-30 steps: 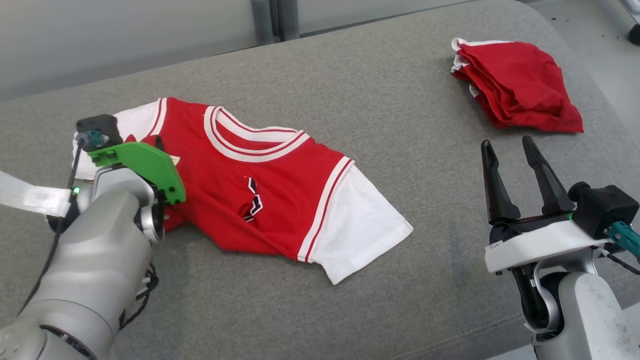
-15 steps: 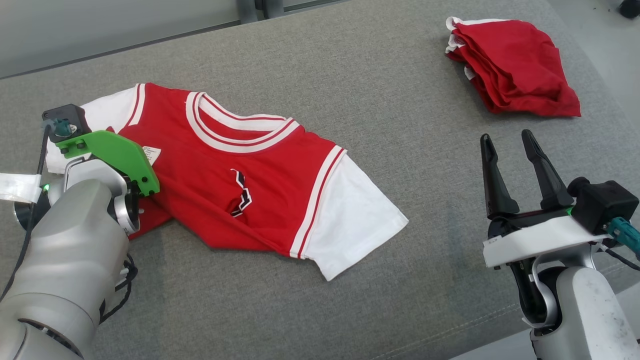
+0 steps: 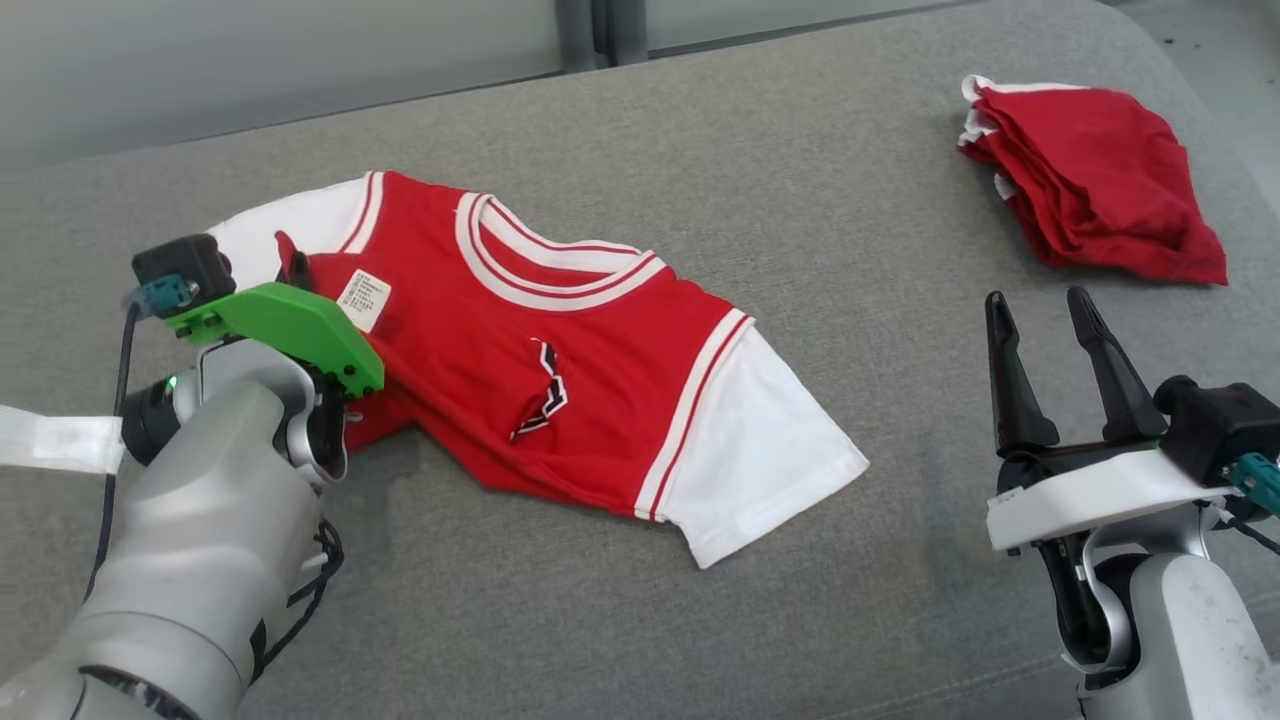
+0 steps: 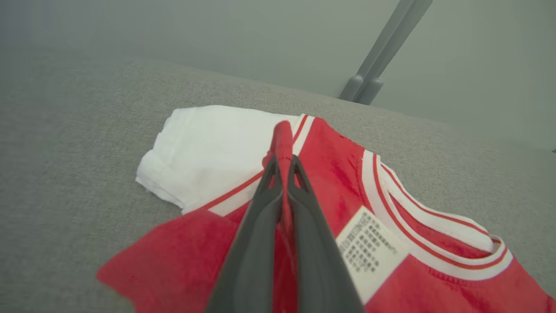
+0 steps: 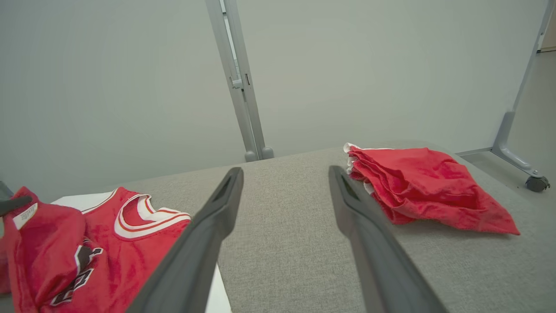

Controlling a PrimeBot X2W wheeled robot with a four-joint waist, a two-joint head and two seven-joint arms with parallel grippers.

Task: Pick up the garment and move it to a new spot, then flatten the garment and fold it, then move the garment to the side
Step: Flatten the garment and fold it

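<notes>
Two garments: jersey (image 3: 560, 340), bundle (image 3: 1100, 170); two tools: left tool (image 4: 282, 163), right tool (image 3: 1037, 305).

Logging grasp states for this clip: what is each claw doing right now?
Left claw: shut on a pinched fold of the red jersey.
Right claw: open, holding nothing.

**A:** So what's the garment (image 3: 600, 400) look like?

**B:** It's a red tee with white sleeves, a striped red-and-white collar and big black-and-white chest lettering, partly hidden in the folds. It lies rumpled on the grey cushion (image 3: 600, 640), with one red edge raised and the white care label showing.
</notes>
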